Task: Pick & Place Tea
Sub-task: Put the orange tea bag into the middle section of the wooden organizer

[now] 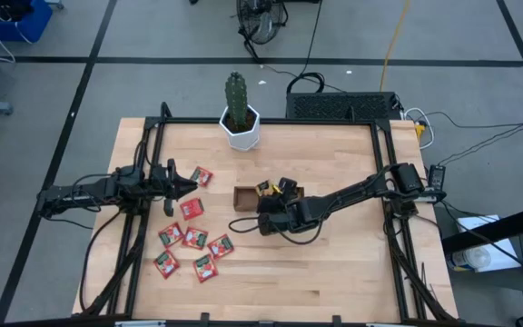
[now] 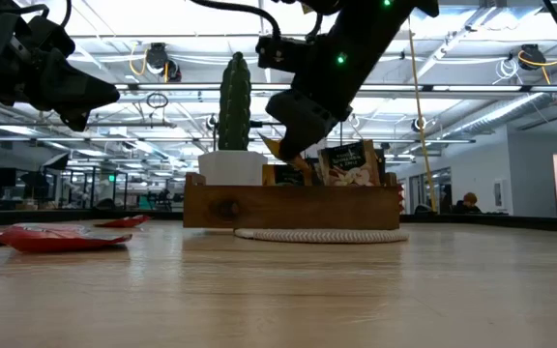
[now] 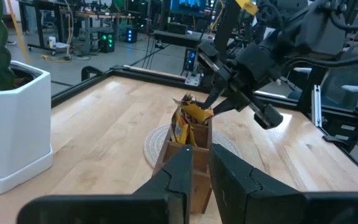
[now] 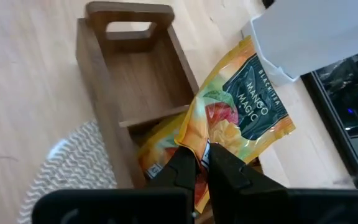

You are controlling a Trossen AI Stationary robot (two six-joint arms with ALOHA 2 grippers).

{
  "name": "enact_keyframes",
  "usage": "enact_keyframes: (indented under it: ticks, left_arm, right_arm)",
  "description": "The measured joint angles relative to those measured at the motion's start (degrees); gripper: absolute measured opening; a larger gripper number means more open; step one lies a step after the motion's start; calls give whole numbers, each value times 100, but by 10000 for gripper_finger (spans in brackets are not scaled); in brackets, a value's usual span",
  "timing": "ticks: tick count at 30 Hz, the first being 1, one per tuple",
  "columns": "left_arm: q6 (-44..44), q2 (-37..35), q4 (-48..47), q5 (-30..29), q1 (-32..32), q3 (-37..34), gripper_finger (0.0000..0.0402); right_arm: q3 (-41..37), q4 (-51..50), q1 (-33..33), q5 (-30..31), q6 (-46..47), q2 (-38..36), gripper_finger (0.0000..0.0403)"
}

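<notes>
Your right gripper (image 4: 202,163) is pinched on the edge of an orange-yellow sachet (image 4: 238,121), jaws pressed nearly together w/ the foil between them. It grips a lower corner so the sachet hangs free and can be steered in edge-first. It's held over the tray (image 4: 107,99), just above the divider; the compartment w/ the handle slot is bare, the one nearer the gripper already has yellow sachets. In the low view the sachet tip sits at the tray's rim, tilted, not yet down.

Tray rests on a woven mat (image 1: 298,238) mid-table, cactus pot (image 1: 241,127) behind it.

Your left gripper (image 1: 187,186) waits above the red sachets (image 1: 193,238), which lie spread flat on the table's left side, well apart from the tray. Its fingers are narrow; nothing visible between them in the wrist view, but can't tell for sure.
</notes>
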Motion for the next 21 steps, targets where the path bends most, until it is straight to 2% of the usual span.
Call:
enact_keyframes:
  ticks: [4,12,21]
  left_arm:
    - [-1,0,0,0,-2,0,58]
    - [0,0,0,0,0,1,58]
    - [0,0,0,0,-2,-1,58]
  right_arm:
    - [-98,220,-20,-277,-21,-3,10]
    - [-764,826,-196,-274,-157,-2,16]
    - [-892,1078,-193,-268,-417,-3,79]
